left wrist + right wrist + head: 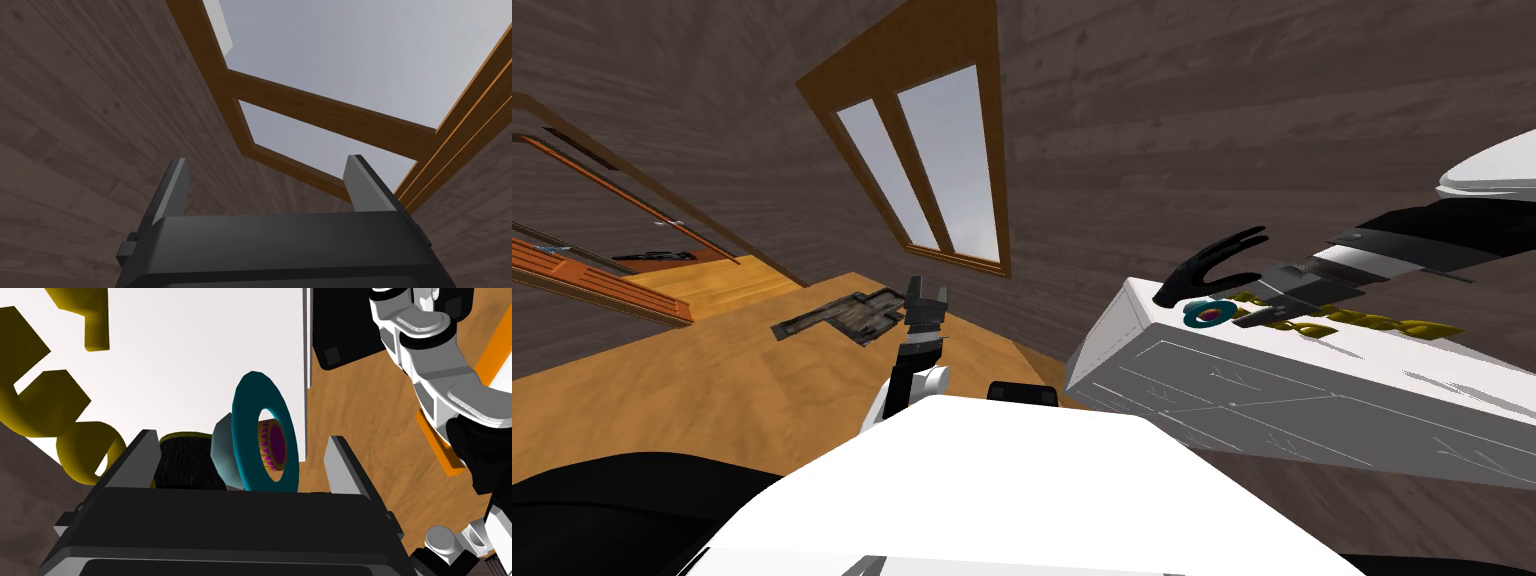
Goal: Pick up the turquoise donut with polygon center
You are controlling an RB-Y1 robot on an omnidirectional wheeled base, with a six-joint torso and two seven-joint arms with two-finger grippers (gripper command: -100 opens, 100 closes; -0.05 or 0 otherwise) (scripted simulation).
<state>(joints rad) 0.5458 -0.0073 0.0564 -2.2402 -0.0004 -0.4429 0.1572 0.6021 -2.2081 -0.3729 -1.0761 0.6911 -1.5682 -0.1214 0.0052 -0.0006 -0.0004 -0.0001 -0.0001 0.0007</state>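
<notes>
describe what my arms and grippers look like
Both grippers match: a dark boxy body with two thin, light grey, blade-like jaws, as on the left gripper and right gripper. The right arm has black and white bands and a white rounded shell; the left arm is white with dark joints.

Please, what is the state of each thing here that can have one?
white cabinet: drawers shut
turquoise donut: on the cabinet's top, not yet gripped
right gripper: open, around the donut
left gripper: open, empty
</notes>
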